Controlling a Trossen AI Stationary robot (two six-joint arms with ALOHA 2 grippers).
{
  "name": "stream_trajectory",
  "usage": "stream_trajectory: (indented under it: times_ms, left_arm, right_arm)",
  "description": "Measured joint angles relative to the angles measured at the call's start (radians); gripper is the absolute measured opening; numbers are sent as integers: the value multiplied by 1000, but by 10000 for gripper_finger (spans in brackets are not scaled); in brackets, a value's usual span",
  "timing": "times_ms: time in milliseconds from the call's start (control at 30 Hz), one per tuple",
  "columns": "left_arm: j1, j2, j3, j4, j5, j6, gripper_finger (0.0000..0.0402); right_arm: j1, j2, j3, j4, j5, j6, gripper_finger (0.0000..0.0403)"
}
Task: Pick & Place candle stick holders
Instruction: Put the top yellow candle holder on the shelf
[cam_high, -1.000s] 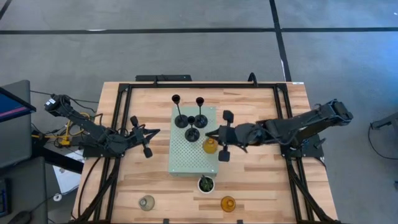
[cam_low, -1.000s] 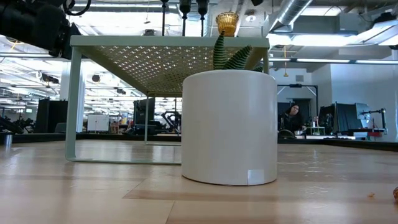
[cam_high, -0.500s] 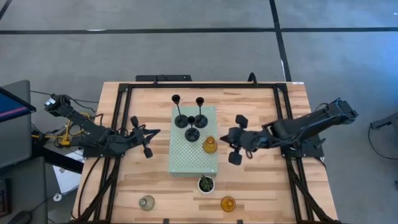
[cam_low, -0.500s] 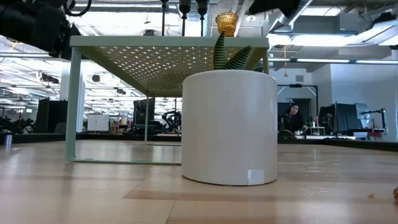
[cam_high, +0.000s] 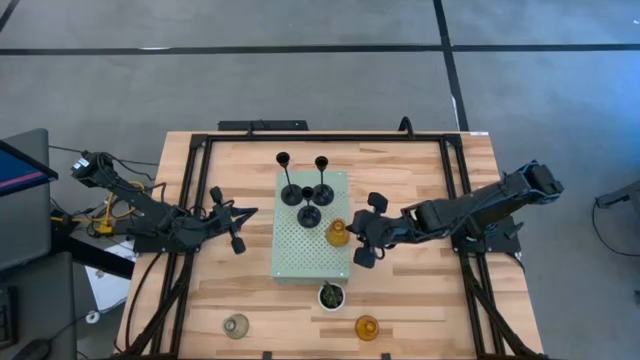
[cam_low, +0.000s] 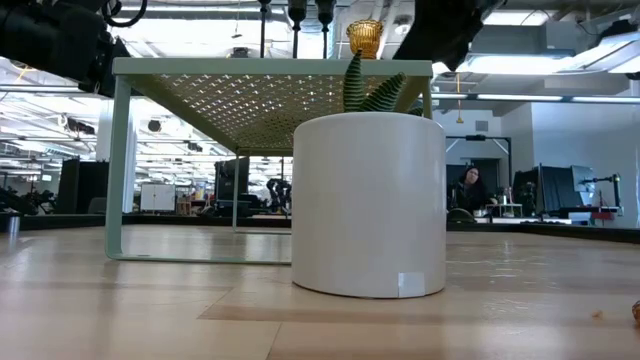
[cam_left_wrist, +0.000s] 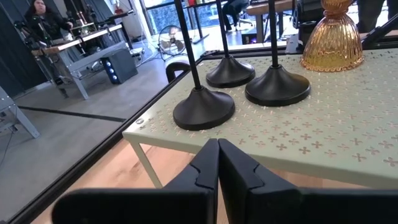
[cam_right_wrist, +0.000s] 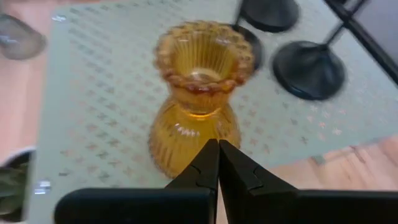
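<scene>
Right wrist view shows the right gripper (cam_right_wrist: 217, 163), fingers pressed together and empty, facing an amber glass holder (cam_right_wrist: 198, 93) upright on the green perforated board (cam_right_wrist: 93, 99): likely rigid, slick and breakable, best pinched at its narrow waist.

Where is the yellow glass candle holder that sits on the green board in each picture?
High view: amber holder at the board's right edge, just left of the right gripper.
Low view: on top of the board, upper middle.
Left wrist view: top right corner.
Right wrist view: centre, large.
Shared landmark: the black holders beside it on the board.
</scene>
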Motion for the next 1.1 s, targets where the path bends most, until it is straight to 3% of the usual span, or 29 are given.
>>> stream_trajectory:
  times_ms: [667, 867, 1100]
  left_arm:
    - [0, 0, 0, 0, 0, 0, 8]
    - [0, 0, 0, 0, 0, 0, 8]
    - [0, 0, 0, 0, 0, 0, 8]
  right_arm:
    - [-49, 0, 0, 116, -62, -70, 0]
    - [-40, 0, 0, 108, -210, -40, 0]
    - [-15, 0, 0, 114, -241, -25, 0]
